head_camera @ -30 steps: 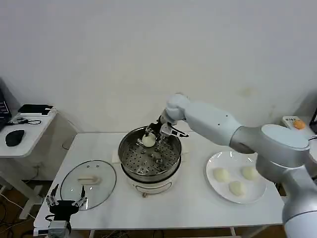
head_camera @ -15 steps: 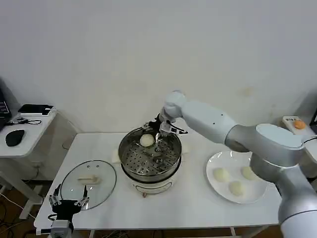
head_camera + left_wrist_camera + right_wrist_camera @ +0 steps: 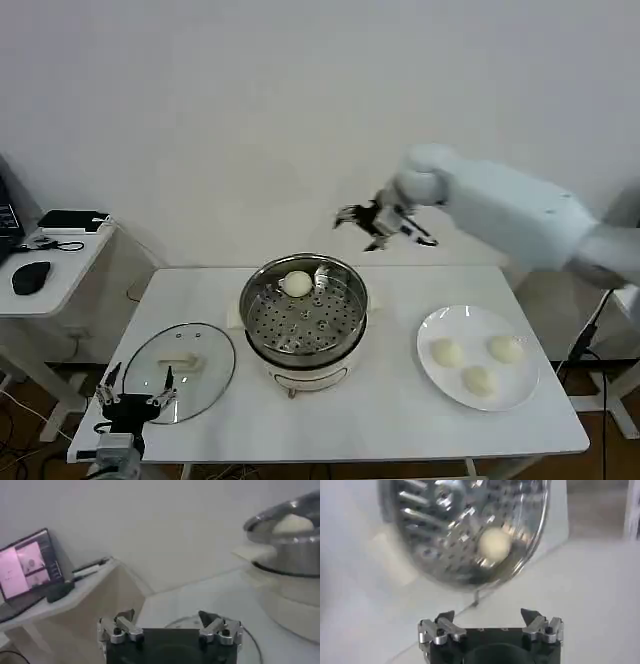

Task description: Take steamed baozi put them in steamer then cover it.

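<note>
Now your right gripper hangs at upper centre of the head view, above and behind the steamer — fingers spread apart, holding nothing. You can see the steamer mid-frame on the white table, shiny steel with a perforated tray. One pale, smooth baozi sits at the tray's far edge; three more baozi lie on the white plate at lower right. Your left gripper — jaws apart, empty — waits at lower left by the glass lid.
</note>
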Robot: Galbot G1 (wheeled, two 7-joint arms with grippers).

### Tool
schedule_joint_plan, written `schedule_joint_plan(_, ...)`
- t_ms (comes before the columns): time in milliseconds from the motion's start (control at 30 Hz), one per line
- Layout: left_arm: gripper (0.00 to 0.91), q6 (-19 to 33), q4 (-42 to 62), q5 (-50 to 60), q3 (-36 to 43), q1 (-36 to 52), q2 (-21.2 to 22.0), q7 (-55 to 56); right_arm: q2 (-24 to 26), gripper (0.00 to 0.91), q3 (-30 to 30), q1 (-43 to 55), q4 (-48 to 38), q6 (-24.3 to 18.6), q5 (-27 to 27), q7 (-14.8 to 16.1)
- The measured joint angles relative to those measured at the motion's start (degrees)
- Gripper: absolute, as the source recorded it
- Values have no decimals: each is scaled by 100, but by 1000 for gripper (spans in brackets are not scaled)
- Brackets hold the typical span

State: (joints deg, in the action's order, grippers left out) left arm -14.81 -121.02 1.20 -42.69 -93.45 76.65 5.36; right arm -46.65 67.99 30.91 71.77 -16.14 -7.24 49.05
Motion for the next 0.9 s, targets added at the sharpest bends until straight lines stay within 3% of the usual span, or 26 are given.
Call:
schedule_joint_plan(200, 907, -1, 56, -348, -146, 177, -149, 16, 952, 907, 263, -129, 511, 606, 353, 144)
schedule_joint_plan(400, 907, -1, 125, -627, -224, 355, -357, 66, 1428, 907, 296, -564, 752, 1136, 628, 126)
schedule_joint_plan(900, 907, -13, 209, -719, -148, 481, -431, 21, 1621, 907, -288, -1969, 732, 2042, 1011, -33)
